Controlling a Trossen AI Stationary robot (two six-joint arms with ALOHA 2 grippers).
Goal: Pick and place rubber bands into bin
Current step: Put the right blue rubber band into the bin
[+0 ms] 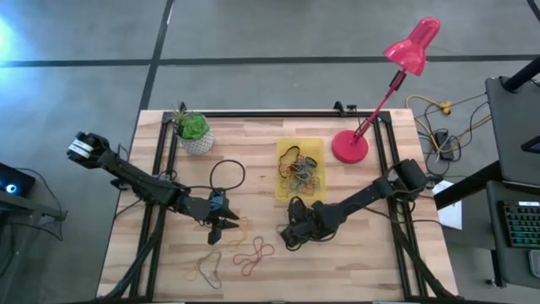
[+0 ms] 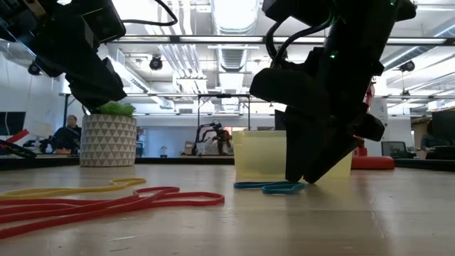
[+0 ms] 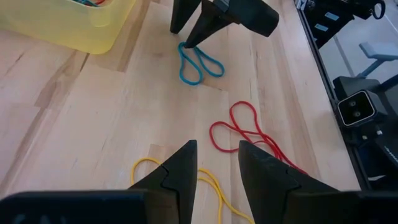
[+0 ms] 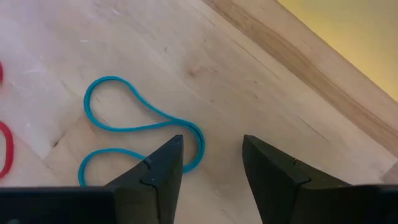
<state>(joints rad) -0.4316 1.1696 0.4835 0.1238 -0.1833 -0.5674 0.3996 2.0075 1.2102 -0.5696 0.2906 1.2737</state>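
Wooden table [image 1: 354, 253], potted plant [image 1: 194, 131], pink lamp [image 1: 396, 76], yellow bin [image 1: 301, 169]

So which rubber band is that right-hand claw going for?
Find the yellow bin mid-table. Just off its near corner, the right gripper stands over a rubber band lying flat in a figure-eight. It is a blue one on the bare wood; its loose neighbours are red and yellow.
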